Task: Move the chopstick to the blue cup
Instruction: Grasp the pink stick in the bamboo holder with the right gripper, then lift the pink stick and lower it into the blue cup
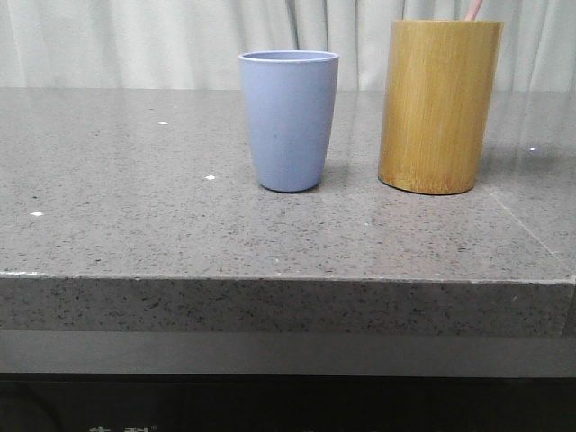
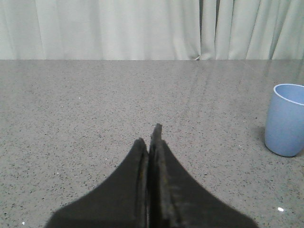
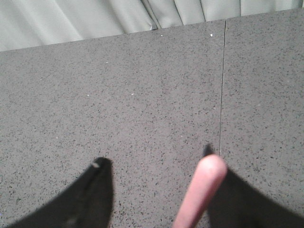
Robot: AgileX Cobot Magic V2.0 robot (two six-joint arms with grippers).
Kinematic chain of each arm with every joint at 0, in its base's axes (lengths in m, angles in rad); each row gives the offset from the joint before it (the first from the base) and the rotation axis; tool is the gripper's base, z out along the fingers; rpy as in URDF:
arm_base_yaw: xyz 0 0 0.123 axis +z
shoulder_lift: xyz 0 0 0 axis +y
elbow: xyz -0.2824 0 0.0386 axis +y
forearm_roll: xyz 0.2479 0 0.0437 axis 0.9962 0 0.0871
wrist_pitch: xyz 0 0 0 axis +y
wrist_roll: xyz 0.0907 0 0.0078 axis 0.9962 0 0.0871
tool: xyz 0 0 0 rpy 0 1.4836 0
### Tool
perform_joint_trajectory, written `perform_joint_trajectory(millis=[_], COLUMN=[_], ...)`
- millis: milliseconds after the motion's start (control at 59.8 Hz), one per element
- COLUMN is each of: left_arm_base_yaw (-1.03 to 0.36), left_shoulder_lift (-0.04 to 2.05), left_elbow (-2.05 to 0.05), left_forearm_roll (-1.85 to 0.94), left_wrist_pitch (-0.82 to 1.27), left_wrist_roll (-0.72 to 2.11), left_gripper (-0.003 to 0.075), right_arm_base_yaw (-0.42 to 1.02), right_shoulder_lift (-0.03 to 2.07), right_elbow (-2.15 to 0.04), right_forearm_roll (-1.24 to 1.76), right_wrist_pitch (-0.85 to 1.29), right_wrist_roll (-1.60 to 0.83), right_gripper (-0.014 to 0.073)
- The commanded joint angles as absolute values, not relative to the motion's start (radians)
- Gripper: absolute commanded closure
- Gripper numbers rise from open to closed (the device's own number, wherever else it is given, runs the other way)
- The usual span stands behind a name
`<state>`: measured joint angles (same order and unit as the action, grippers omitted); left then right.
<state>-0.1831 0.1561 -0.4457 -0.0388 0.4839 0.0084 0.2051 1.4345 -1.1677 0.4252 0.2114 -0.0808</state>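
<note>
The blue cup (image 1: 288, 121) stands upright on the grey stone table, empty as far as its rim shows. To its right is a taller bamboo holder (image 1: 438, 108), with the pink tip of the chopstick (image 1: 474, 9) poking out above its rim. In the right wrist view my right gripper (image 3: 155, 156) is open, and the chopstick's rounded end (image 3: 202, 190) rises just in front of one finger, a wide gap away from the other. My left gripper (image 2: 148, 135) is shut on nothing, low over bare table, with the blue cup (image 2: 286, 121) off to its side.
Pale curtains hang behind the table. The table's front edge (image 1: 288, 279) runs across the front view below the cups. A thin seam (image 3: 222, 85) crosses the stone slab beyond the right gripper.
</note>
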Motion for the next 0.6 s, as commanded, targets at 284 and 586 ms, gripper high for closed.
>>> perform_joint_trajectory(millis=[284,586], left_arm_base_yaw=[-0.179,-0.179], left_shoulder_lift=[0.17,0.17], left_elbow=[-0.47,-0.47], left_forearm_roll=[-0.041,-0.041], left_wrist_pitch=[0.397,0.397], left_wrist_roll=[0.0,0.0], left_gripper=[0.0739,0.0739], right_arm_base_yaw=[0.204,0.205], right_shoulder_lift=[1.393,1.274], right_elbow=[-1.207,-1.253], right_forearm_roll=[0.419,0.379], right_wrist_pitch=[0.1,0.092], right_wrist_roll=[-0.083,-0.083], right_gripper=[0.0655,0.0664])
